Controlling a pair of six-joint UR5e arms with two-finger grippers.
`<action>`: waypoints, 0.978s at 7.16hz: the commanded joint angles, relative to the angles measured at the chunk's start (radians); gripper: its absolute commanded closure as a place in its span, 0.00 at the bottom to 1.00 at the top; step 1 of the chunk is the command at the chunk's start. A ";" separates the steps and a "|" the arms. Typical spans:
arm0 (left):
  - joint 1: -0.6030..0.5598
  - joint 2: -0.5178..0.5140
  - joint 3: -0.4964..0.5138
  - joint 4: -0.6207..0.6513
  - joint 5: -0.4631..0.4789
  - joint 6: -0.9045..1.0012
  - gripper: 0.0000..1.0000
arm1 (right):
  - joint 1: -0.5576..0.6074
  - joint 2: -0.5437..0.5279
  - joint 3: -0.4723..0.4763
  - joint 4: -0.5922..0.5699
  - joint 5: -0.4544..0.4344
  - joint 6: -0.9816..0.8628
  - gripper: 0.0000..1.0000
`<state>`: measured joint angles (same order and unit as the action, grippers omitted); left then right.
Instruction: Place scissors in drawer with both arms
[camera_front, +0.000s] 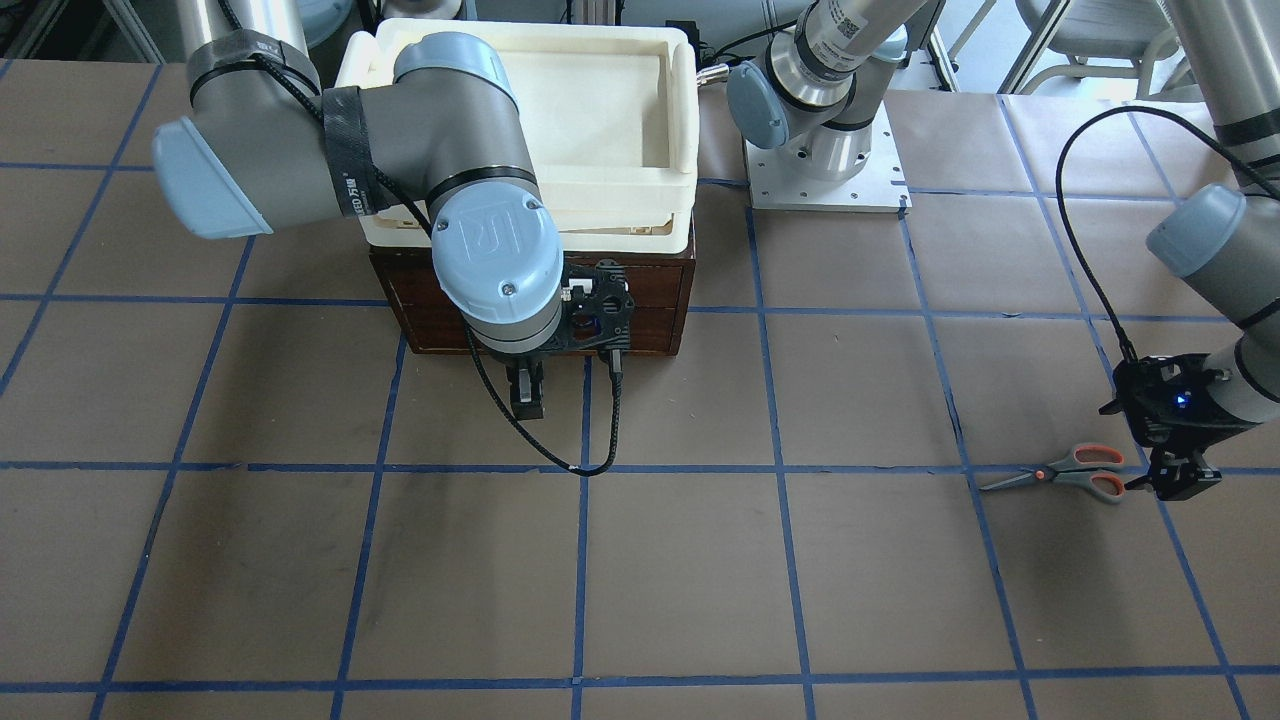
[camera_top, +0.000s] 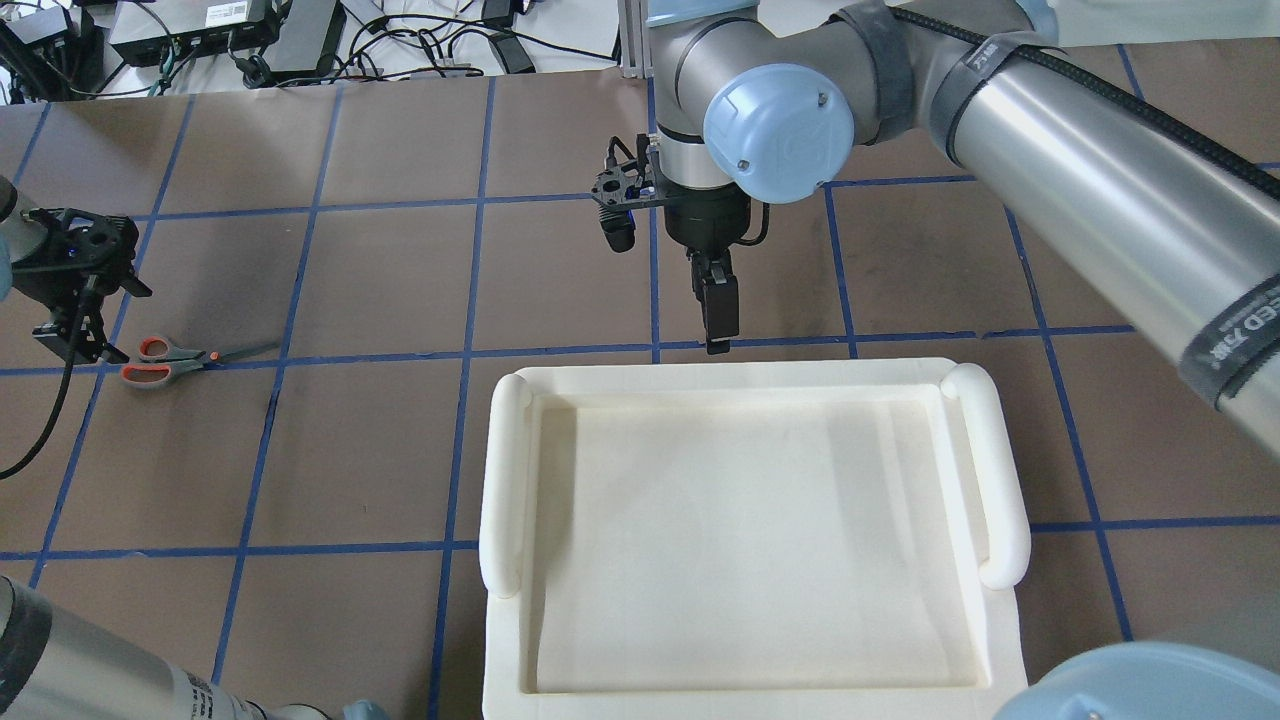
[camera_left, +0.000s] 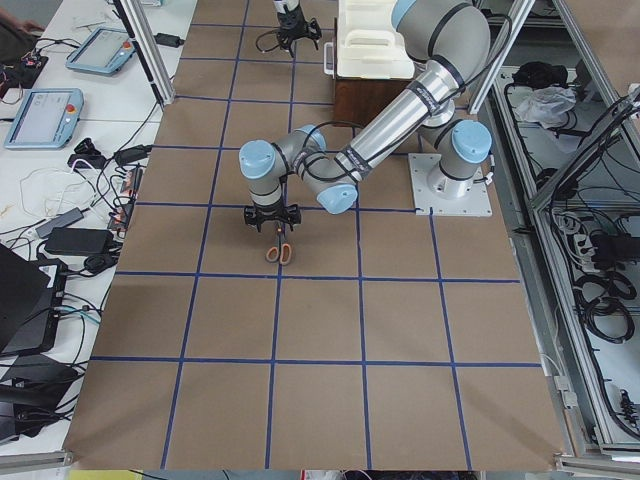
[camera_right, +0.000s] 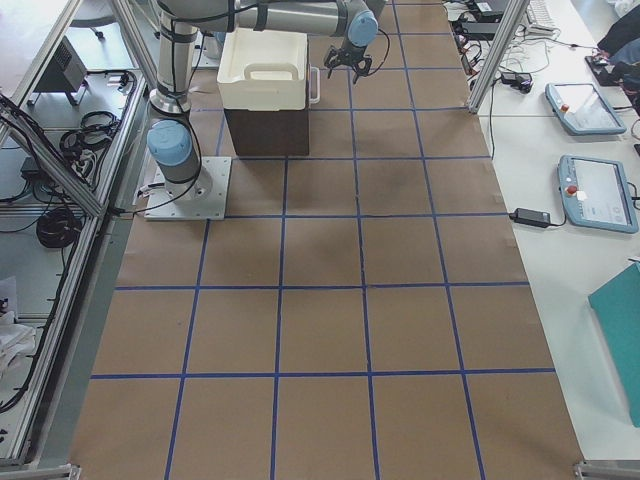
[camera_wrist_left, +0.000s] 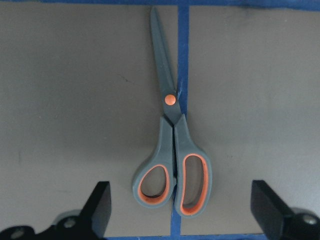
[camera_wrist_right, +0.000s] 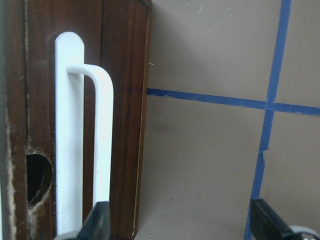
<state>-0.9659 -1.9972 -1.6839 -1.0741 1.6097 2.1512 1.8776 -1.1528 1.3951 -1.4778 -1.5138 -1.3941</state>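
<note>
The scissors (camera_front: 1075, 472) lie flat and closed on the brown table, with grey handles lined orange; they also show in the overhead view (camera_top: 165, 360). My left gripper (camera_front: 1180, 480) hovers just over their handles, open, with its fingers on either side of the loops in the left wrist view (camera_wrist_left: 182, 205). The dark brown drawer (camera_front: 640, 300) is shut under the cream tray. My right gripper (camera_front: 527, 395) is open in front of it. In the right wrist view the white bar handle (camera_wrist_right: 102, 150) stands by one finger (camera_wrist_right: 97, 222).
A cream-white plastic tray (camera_top: 505, 480) sits on top of the drawer cabinet. The right arm's base plate (camera_front: 828, 180) is bolted beside the cabinet. A black cable (camera_front: 590, 465) hangs from the right wrist in a loop. Blue tape lines grid the table.
</note>
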 joint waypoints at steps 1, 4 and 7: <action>0.001 -0.046 -0.003 0.020 -0.004 0.003 0.00 | 0.005 -0.002 0.040 0.022 -0.005 -0.014 0.04; 0.018 -0.089 -0.034 0.080 -0.005 0.003 0.00 | 0.006 -0.005 0.078 0.010 0.009 0.018 0.04; 0.012 -0.094 -0.045 0.108 -0.005 0.003 0.00 | 0.009 -0.005 0.108 0.008 0.012 0.017 0.04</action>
<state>-0.9498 -2.0920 -1.7236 -0.9728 1.6046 2.1526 1.8852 -1.1581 1.4855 -1.4666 -1.5054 -1.3781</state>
